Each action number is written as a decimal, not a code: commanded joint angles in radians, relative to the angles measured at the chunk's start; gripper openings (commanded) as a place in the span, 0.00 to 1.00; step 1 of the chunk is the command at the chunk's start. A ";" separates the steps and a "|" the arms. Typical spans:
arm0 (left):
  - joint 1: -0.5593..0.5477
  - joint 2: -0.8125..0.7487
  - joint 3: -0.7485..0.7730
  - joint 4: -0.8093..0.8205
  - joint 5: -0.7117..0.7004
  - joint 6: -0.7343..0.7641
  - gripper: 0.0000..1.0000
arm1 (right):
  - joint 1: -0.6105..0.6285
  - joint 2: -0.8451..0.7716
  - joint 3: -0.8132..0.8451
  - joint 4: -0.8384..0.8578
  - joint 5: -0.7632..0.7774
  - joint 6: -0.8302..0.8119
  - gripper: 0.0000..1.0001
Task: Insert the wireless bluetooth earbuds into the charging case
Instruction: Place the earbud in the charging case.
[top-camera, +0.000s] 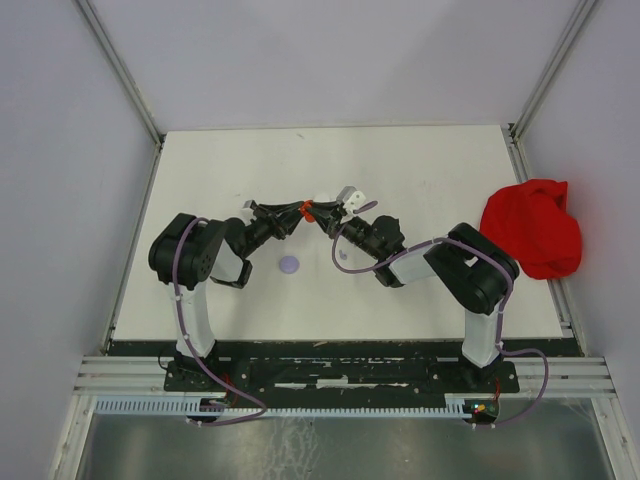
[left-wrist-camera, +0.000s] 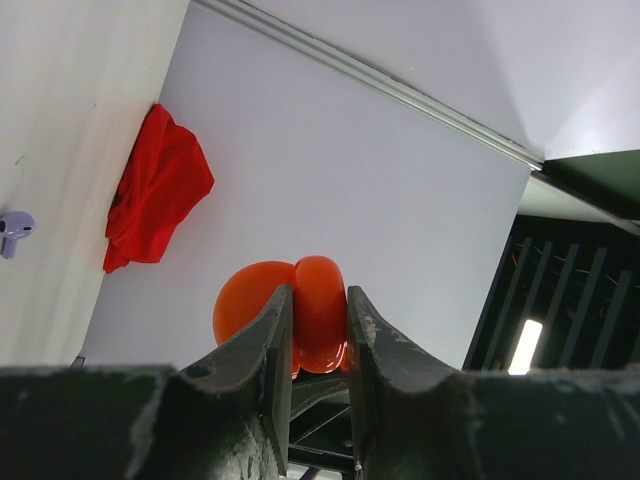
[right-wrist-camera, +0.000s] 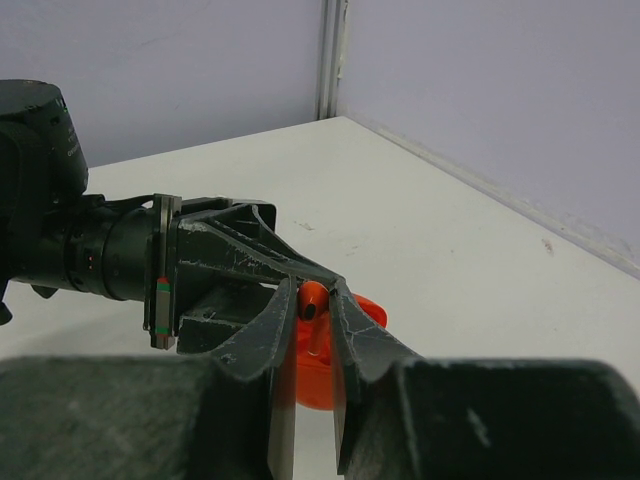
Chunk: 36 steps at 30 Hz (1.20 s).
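Note:
A red charging case (left-wrist-camera: 320, 310), its lid swung open, is clamped between the fingers of my left gripper (left-wrist-camera: 318, 300), which holds it up off the table. My right gripper (right-wrist-camera: 313, 292) meets it at mid-table and is shut on a red earbud (right-wrist-camera: 314, 299), stem pointing down into the open case (right-wrist-camera: 318, 375). In the top view the two grippers touch tips, left (top-camera: 302, 211) and right (top-camera: 319, 215), with the red pieces between them. A purple earbud (left-wrist-camera: 14, 228) lies loose on the table. Other earbuds are out of view.
A crumpled red cloth (top-camera: 533, 228) lies at the table's right edge. A round purple disc (top-camera: 290, 264) sits on the table in front of the left arm, and a small pale piece (top-camera: 343, 255) lies under the right arm. White walls close in the table.

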<state>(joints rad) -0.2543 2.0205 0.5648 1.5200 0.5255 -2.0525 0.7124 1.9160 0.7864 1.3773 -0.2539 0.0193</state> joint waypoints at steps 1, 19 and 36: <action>-0.003 -0.048 0.017 0.210 -0.006 -0.035 0.03 | -0.004 0.011 -0.003 0.065 -0.003 -0.008 0.00; -0.003 -0.062 0.013 0.209 -0.016 -0.044 0.03 | -0.008 0.019 -0.015 0.065 0.003 -0.019 0.00; -0.003 -0.037 0.030 0.210 -0.047 -0.042 0.03 | -0.008 -0.005 -0.031 0.065 -0.021 -0.016 0.31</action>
<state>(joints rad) -0.2558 1.9999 0.5648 1.5192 0.5045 -2.0533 0.7067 1.9301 0.7639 1.4021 -0.2543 -0.0025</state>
